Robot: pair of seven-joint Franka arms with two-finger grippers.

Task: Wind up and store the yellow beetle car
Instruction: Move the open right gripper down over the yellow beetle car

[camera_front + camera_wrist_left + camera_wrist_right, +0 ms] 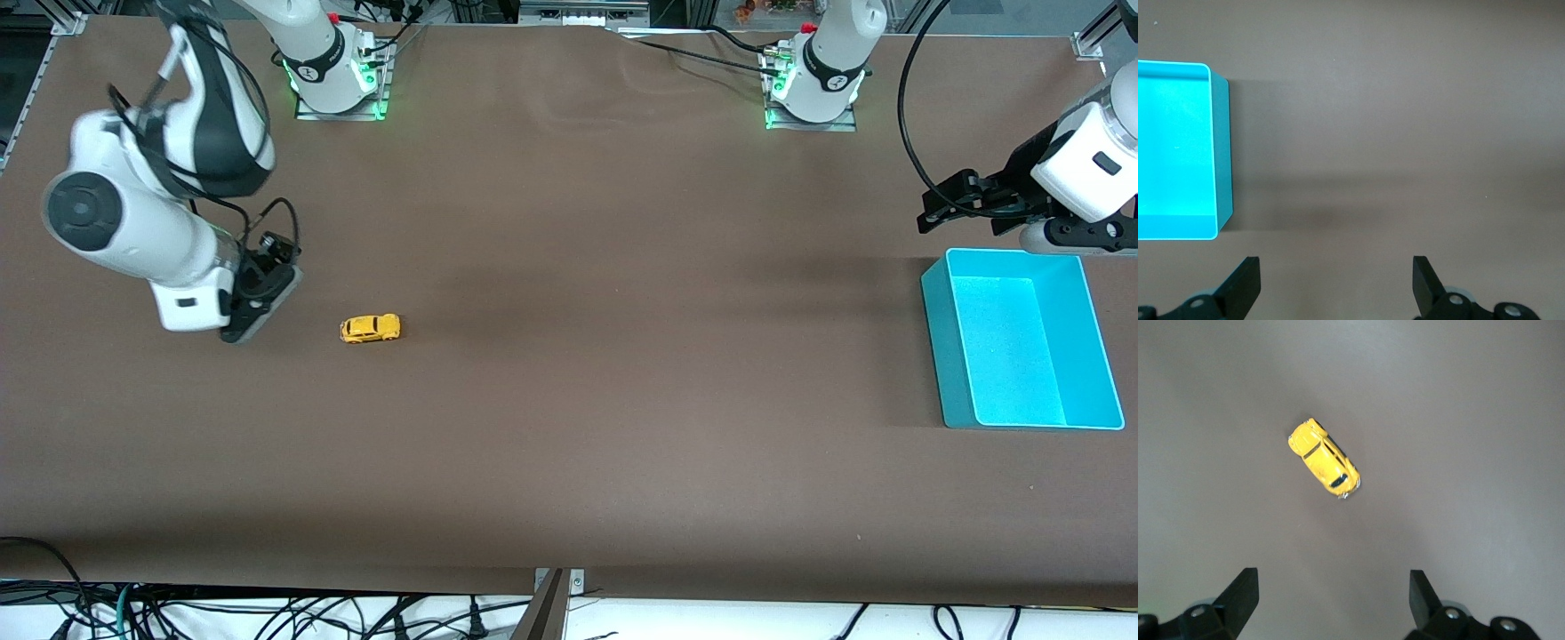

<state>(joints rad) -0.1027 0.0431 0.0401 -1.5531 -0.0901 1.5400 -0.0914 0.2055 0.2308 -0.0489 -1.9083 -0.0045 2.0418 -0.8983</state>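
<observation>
The yellow beetle car stands on its wheels on the brown table, toward the right arm's end. It is a tiny rounded toy with dark windows. In the right wrist view the yellow beetle car lies some way ahead of the fingers. My right gripper hangs open over bare table beside the car and touches nothing. My left gripper is open and empty over the table, next to the cyan bin's corner.
A cyan bin with nothing in it stands at the left arm's end of the table. Cables hang below the table's edge nearest the front camera.
</observation>
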